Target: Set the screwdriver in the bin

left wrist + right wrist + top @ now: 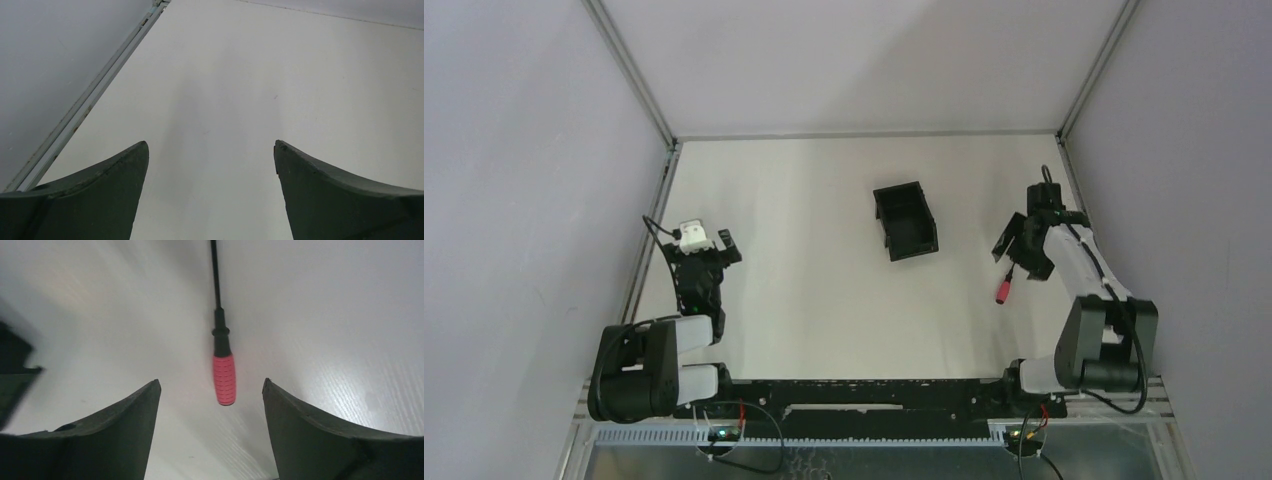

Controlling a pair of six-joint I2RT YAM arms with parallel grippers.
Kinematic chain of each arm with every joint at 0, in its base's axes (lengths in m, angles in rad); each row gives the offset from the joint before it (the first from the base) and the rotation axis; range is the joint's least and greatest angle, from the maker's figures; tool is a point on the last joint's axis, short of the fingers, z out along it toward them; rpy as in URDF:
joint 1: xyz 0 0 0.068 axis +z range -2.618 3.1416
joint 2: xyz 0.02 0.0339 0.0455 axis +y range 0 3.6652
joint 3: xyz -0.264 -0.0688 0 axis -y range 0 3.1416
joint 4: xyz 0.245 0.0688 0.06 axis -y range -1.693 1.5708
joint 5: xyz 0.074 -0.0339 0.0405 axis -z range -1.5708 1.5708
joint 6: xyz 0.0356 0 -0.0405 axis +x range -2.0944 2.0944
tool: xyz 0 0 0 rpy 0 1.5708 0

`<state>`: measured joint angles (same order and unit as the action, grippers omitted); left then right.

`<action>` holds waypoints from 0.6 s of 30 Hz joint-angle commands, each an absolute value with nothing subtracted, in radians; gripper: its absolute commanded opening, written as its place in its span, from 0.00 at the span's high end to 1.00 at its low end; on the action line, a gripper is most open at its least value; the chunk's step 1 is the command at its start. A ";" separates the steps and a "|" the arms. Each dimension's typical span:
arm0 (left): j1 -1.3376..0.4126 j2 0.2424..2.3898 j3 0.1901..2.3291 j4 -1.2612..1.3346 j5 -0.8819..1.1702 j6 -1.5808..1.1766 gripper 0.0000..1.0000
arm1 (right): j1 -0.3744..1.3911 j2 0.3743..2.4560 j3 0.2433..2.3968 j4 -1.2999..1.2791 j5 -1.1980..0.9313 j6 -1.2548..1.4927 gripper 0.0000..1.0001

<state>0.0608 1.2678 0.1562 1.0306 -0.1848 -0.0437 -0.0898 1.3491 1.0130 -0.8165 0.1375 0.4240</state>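
screwdriver (223,375): flat on counter (804,300), right of bin (906,222), outside it | right hand (211,382): fingers wide, handle between, no grip | left hand (211,143): wide, empty, left of bin

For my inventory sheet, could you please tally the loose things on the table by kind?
Screwdriver: 1
Bin: 1
Total: 2
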 commanded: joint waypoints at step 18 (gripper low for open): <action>0.057 1.259 0.192 1.062 -0.193 -0.028 0.00 | -0.161 1.708 1.000 -0.709 0.052 0.261 1.00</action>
<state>0.0608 1.2678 0.1562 1.0306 -0.1848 -0.0441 -0.1566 1.6756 0.9745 -0.7567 0.0322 0.2974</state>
